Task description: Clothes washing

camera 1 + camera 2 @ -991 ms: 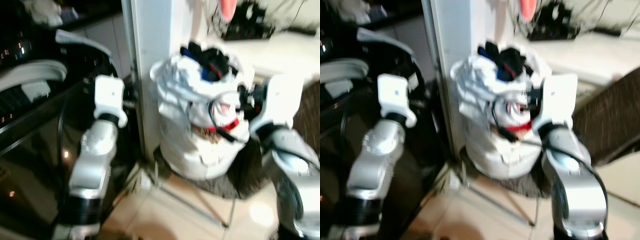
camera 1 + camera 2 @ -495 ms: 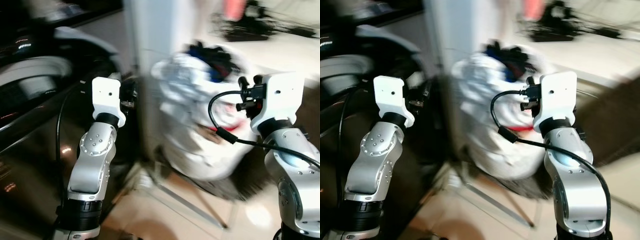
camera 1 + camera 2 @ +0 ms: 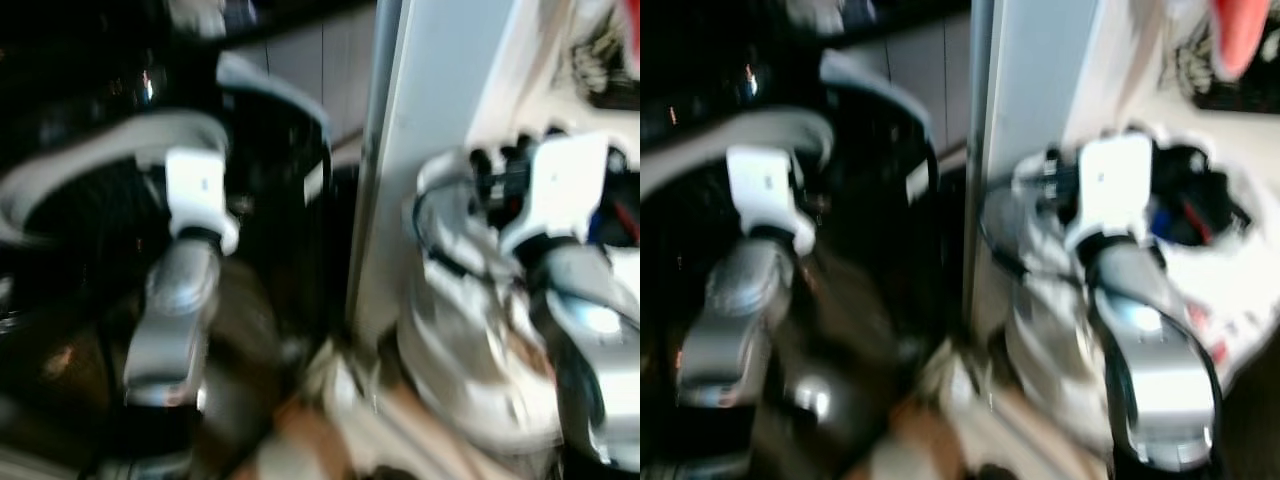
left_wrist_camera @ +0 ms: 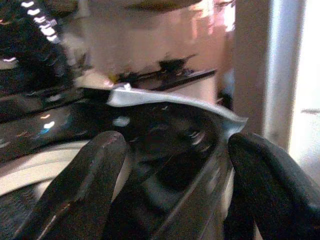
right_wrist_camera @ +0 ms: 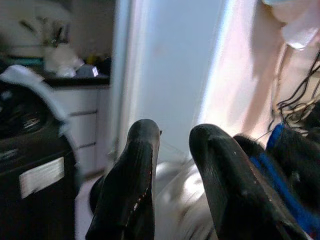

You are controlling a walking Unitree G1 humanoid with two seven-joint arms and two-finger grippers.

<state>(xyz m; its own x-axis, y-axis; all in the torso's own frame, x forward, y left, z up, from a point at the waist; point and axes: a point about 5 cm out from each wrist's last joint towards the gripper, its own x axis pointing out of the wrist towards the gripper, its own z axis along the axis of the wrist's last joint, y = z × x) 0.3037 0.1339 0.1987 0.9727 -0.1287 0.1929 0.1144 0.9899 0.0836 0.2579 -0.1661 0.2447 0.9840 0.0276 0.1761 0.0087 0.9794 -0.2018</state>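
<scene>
The views are blurred. A dark front-loading washing machine stands on the left, its round door with a pale rim swung open. A white laundry bag sits on the right, with dark, blue and red clothes heaped at its top. My left gripper is raised in front of the washer's door, fingers wide open with nothing between them. In front of the bag, my right gripper hangs open by a narrow gap and holds nothing.
A white upright panel stands between the washer and the bag. Pale cabinet fronts lie behind the washer's door. Black cables hang by the wall near the bag. Beige floor tiles lie below.
The whole picture has swung left, so the washer now takes up more of the view and the bag sits further right. Both arms keep the same raised pose.
</scene>
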